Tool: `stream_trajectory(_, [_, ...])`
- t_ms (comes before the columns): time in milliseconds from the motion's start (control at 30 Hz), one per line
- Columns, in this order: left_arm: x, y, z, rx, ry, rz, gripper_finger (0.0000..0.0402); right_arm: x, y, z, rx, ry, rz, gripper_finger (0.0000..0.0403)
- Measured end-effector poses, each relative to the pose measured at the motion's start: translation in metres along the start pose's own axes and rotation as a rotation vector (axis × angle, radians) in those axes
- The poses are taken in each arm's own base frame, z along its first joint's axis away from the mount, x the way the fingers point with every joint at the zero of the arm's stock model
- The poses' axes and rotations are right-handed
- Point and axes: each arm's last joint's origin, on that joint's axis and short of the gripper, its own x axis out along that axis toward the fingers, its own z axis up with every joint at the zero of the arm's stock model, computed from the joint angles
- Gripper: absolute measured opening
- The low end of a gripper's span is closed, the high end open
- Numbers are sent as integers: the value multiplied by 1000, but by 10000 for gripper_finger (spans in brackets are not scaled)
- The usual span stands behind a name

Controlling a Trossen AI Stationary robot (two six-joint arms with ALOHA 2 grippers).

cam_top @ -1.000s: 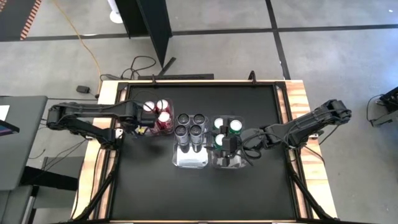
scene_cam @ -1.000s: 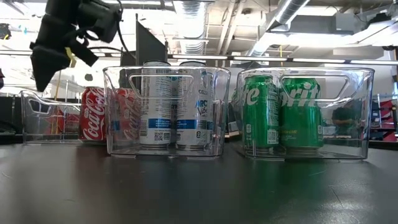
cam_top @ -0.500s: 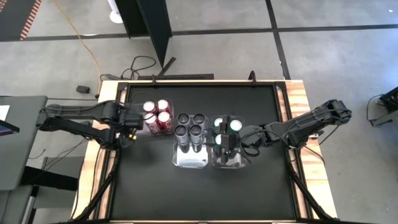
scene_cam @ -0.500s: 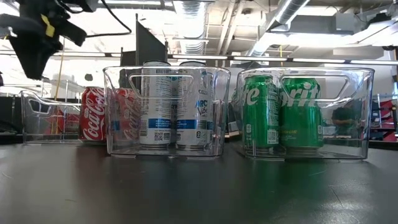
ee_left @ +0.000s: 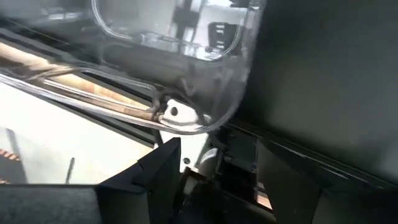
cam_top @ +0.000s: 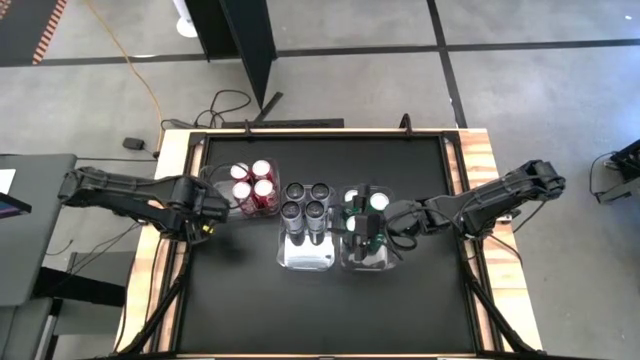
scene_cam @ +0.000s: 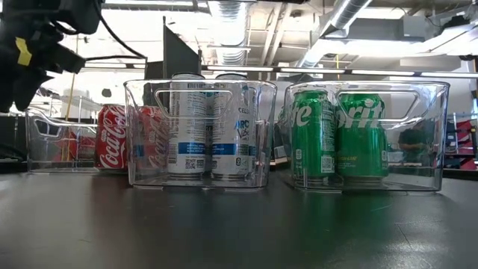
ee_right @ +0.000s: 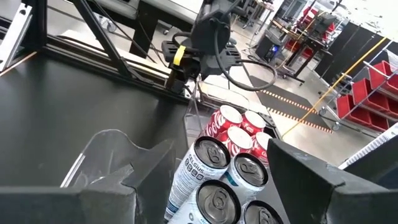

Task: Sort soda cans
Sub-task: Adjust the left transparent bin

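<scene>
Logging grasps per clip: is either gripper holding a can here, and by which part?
Nothing is held. The left gripper sits empty beside the red cans; the right gripper, open, hovers over the green cans' bin.

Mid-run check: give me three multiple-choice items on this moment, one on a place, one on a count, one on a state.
1. Which clear bin holds the green cans?
A. the bin on the right arm's side
B. middle bin
C. the bin on the left arm's side

2. How many red cans show from above?
A. two
B. four
C. six

3. The left hand is:
A. gripping a red can
B. inside the middle bin
C. empty, beside the red cans' bin

Key: 1 A, the high view shows green tops beneath the right hand; 2 B, four tops cluster; 3 C, nothing sits between its fingers.
</scene>
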Motion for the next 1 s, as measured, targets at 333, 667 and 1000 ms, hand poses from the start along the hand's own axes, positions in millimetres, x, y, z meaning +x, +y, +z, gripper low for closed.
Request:
stream_trajectory(333, [0, 0, -1, 39, -8, -2, 204, 0, 0, 0, 3, -1, 0, 270])
stream_trajectory(667, [-17, 2, 2, -35, -65, -48, 21, 0, 0, 0, 4, -4, -1, 270])
stream_trajectory(1000, [-62, 35, 13, -297, -367, 312, 1, 0, 0, 1, 4, -8, -3, 270])
